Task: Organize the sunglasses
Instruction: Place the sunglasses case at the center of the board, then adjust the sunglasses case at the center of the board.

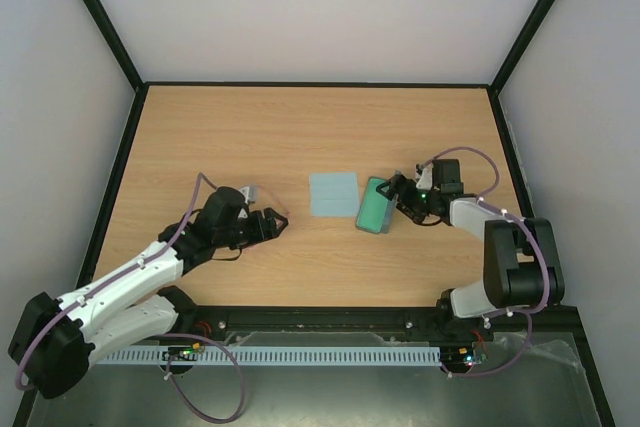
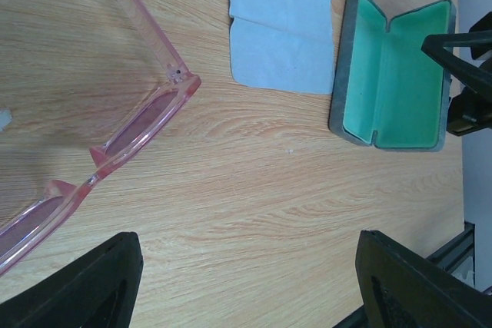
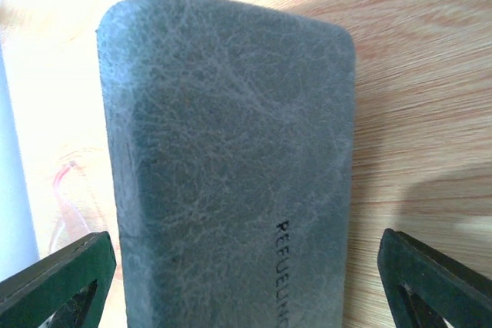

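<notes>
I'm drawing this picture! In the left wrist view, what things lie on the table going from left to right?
sunglasses → cloth → case

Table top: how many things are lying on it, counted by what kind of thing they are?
Pink see-through plastic sunglasses: 1
Light-blue square cloth: 1
Grey-blue oblong hard case, open, green inside: 1
Total: 3
</notes>
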Controlling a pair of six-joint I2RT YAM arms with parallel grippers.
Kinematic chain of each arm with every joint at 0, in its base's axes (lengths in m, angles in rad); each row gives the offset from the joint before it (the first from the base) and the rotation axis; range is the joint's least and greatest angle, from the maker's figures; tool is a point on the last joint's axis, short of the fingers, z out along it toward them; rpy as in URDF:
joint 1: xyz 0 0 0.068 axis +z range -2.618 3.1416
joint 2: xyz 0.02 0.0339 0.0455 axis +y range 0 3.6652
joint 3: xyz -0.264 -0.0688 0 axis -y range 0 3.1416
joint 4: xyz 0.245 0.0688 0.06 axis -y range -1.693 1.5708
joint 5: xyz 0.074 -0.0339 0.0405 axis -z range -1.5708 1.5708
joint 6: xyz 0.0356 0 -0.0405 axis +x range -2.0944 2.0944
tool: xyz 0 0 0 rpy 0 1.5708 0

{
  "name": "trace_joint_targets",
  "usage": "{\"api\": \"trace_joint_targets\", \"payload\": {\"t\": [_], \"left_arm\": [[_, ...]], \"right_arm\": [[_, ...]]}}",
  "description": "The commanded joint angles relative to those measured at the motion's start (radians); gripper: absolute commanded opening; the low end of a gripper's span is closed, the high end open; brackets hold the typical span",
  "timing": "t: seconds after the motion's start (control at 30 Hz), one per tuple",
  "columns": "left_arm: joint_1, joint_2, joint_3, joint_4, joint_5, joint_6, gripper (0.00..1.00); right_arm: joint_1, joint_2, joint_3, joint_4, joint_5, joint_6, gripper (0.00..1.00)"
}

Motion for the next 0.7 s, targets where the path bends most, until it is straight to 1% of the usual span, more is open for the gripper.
{"api": "trace_joint_targets", "payload": {"t": [0.0, 0.1, 0.17, 0.2, 0.23, 0.27, 0.37, 0.43, 0.47, 0.5, 0.57, 0.67], "left_arm": [[0.006, 0.015, 0.039, -0.030, 0.000, 0.016, 0.79], [0.008, 0.023, 0.050, -0.034, -0.007, 0.025, 0.84], [0.011, 0.027, 0.056, -0.038, -0.011, 0.036, 0.91], [0.013, 0.028, 0.061, -0.043, -0.017, 0.040, 0.97], [0.016, 0.030, 0.066, -0.049, -0.020, 0.046, 0.99], [0.020, 0.032, 0.070, -0.056, -0.023, 0.051, 0.99], [0.033, 0.037, 0.087, -0.073, -0.025, 0.063, 1.00], [0.038, 0.034, 0.089, -0.076, -0.026, 0.066, 1.00], [0.039, 0.034, 0.091, -0.078, -0.027, 0.065, 0.99], [0.042, 0.032, 0.090, -0.079, -0.028, 0.066, 0.99], [0.047, 0.023, 0.088, -0.080, -0.032, 0.065, 0.99], [0.051, 0.002, 0.079, -0.078, -0.033, 0.061, 0.99]], "right_arm": [[-0.005, -0.076, 0.047, -0.124, 0.106, -0.057, 0.95], [0.001, -0.170, 0.091, -0.257, 0.231, -0.093, 0.95], [0.014, -0.230, 0.123, -0.325, 0.296, -0.105, 0.94], [0.027, -0.260, 0.136, -0.350, 0.319, -0.105, 0.93], [0.045, -0.288, 0.148, -0.375, 0.340, -0.104, 0.91], [0.070, -0.313, 0.162, -0.401, 0.365, -0.098, 0.89], [0.179, -0.390, 0.199, -0.450, 0.417, -0.059, 0.81], [0.296, -0.416, 0.224, -0.463, 0.449, -0.022, 0.75], [0.353, -0.420, 0.240, -0.468, 0.466, -0.007, 0.71], [0.405, -0.418, 0.256, -0.474, 0.491, 0.005, 0.63], [0.505, -0.407, 0.279, -0.478, 0.530, 0.046, 0.56], [0.658, -0.344, 0.318, -0.488, 0.605, 0.072, 0.53]]}}
